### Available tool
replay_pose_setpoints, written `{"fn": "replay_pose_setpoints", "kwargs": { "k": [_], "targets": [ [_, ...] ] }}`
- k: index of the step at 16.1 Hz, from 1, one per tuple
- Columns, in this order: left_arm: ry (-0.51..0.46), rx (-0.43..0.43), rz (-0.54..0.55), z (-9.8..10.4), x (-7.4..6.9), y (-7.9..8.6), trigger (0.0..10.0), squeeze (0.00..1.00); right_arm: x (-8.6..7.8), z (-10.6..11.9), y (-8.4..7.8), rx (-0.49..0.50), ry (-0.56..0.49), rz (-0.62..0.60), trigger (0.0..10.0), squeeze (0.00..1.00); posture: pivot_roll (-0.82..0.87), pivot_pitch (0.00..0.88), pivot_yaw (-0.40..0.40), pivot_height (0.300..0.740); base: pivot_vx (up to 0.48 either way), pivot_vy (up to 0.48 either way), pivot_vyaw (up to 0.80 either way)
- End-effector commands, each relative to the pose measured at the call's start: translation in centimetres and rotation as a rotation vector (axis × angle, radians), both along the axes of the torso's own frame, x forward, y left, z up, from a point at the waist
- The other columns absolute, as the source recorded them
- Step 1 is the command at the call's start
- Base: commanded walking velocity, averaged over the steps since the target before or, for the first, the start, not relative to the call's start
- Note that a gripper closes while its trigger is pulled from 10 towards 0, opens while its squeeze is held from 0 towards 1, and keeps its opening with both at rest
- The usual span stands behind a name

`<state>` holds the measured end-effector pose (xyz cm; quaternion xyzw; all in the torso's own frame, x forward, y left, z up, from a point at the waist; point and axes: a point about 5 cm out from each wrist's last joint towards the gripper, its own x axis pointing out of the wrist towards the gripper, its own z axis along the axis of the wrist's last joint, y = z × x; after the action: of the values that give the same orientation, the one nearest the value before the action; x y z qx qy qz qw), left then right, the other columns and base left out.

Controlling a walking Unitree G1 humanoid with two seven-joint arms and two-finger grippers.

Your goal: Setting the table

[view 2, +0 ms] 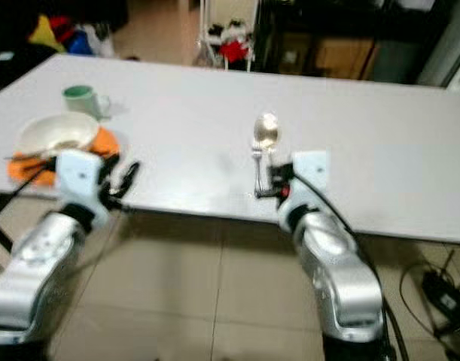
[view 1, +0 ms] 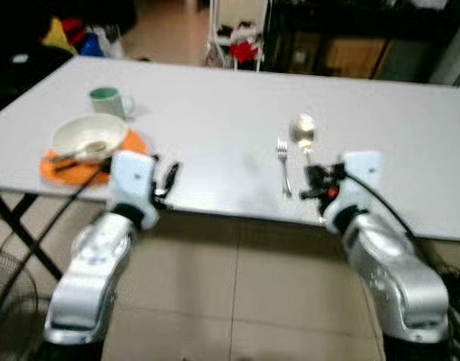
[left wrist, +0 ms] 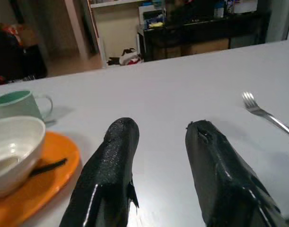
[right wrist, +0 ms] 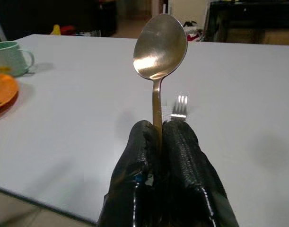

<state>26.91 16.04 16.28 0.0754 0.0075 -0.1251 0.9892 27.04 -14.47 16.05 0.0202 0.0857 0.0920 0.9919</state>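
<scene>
My right gripper (right wrist: 156,142) has its fingers clamped on the spoon (right wrist: 161,45), raised just right of the fork (view 1: 284,165) on the bench (view 1: 214,113). Next I'd lay it alongside. Left gripper (left wrist: 156,142), fingers apart, waits left of the fork.

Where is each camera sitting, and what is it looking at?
Left eye and right eye views: on the head, looking down at the table; both silver arms show.
Left wrist view: on the left arm, looking along the open left gripper toward the bowl and mug.
Right wrist view: on the right arm, looking along the right gripper, shut on the spoon.
Both wrist views share the fork.
</scene>
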Motion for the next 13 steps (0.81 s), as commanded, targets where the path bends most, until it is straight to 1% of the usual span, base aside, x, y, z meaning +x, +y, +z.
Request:
{"fn": "replay_pose_setpoints", "kwargs": {
  "k": [1,4,8,11,12,13],
  "targets": [
    [-0.006,-0.01,-0.051,0.4,0.0,-1.1,10.0,0.0,0.0,0.0,-1.2,-0.017,0.004,-0.058,10.0,0.0,0.08,0.0,0.025,0.74,0.398,0.0,0.0],
    [0.0,-0.007,-0.062,0.3,0.1,-1.2,10.0,0.0,-0.2,-0.3,-1.1,-0.026,0.02,-0.059,10.0,0.0,0.07,0.0,0.033,0.74,0.395,0.0,0.0],
    [0.006,-0.008,-0.07,0.3,-0.1,-1.3,10.0,0.0,-0.4,-0.7,-0.9,-0.041,0.051,-0.036,10.0,0.0,0.07,0.0,0.027,0.74,0.396,0.0,-0.62],
    [0.005,-0.012,-0.057,0.4,-0.2,-1.2,10.0,0.0,-0.2,-1.0,-0.2,-0.056,0.078,0.027,10.0,0.0,0.09,0.0,0.018,0.74,0.384,0.0,0.0],
    [-0.003,-0.026,-0.044,0.5,-0.3,-0.9,10.0,0.0,0.0,-1.1,0.0,-0.055,0.088,0.046,10.0,0.0,0.09,0.0,0.015,0.74,0.289,0.0,0.0],
    [-0.004,-0.019,-0.027,0.5,-0.4,-0.3,10.0,0.0,0.1,-1.3,0.4,-0.053,0.105,0.063,10.0,0.0,0.11,0.0,0.007,0.74,0.0,0.0,0.0]
  ]
}}
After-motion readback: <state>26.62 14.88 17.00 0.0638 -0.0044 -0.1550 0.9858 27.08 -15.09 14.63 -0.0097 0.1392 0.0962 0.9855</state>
